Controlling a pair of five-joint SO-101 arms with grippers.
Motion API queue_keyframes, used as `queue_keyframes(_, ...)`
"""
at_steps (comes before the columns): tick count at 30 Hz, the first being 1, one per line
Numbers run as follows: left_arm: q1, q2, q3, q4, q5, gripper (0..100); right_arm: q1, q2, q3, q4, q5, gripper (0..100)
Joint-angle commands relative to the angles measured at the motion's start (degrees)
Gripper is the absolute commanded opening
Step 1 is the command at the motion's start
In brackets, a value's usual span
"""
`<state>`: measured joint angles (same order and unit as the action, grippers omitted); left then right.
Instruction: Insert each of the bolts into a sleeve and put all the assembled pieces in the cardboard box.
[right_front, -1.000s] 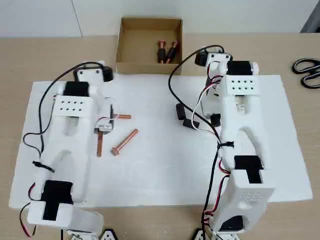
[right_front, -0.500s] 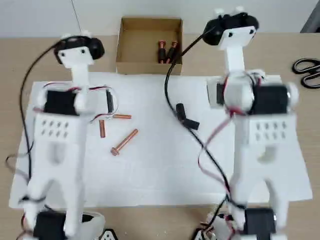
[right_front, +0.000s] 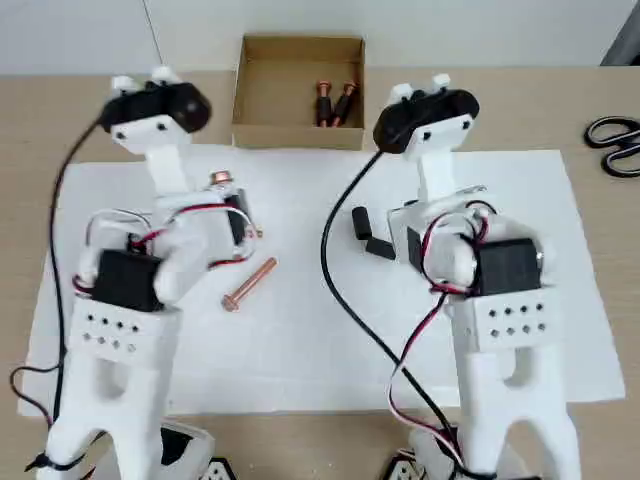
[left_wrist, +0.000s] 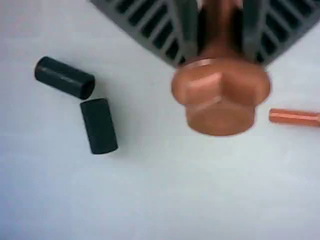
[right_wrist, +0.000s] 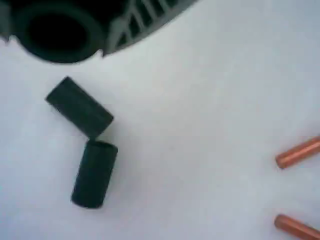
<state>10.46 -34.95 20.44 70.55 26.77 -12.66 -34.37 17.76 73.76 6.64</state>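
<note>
Two assembled pieces (right_front: 335, 103) in cardboard box (right_front: 290, 137) behind mat (right_front: 300, 340), bolt (right_front: 250, 284) on mat left of sleeves (right_front: 368, 232)

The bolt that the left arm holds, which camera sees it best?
The left wrist view: the bolt is close up, head toward the camera, shaft clamped in the left gripper. The high view gives just its small head from above. The right wrist view looks at loose sleeves and other bolt ends.
</note>
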Motion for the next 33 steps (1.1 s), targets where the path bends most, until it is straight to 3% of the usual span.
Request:
queue_keyframes(1, 1.14, -2.73, 4.62, -9.58, 1.76, 1, -3.12, -4.7, 8.44, -10.95, -2.81, 0.4)
queue_keyframes(8, 1.23, -2.81, 8.75, -17.67, 2.81, 1, -9.89, -12.79, 27.69, -23.43, -11.96, 0.4)
queue_keyframes(21, 6.15, -2.46, 8.84, -24.0, 2.73, 1, -13.58, -18.51, 54.51, -53.05, -8.7, 0.4)
queue_keyframes(28, 6.59, -2.73, 16.66, -34.73, 2.55, 1, -17.27, -18.51, 56.79, -56.04, -8.79, 0.4)
queue_keyframes(33, 6.59, -2.9, 19.47, -35.6, 2.81, 1, -19.12, -23.08, 57.14, -55.78, -8.79, 0.4)
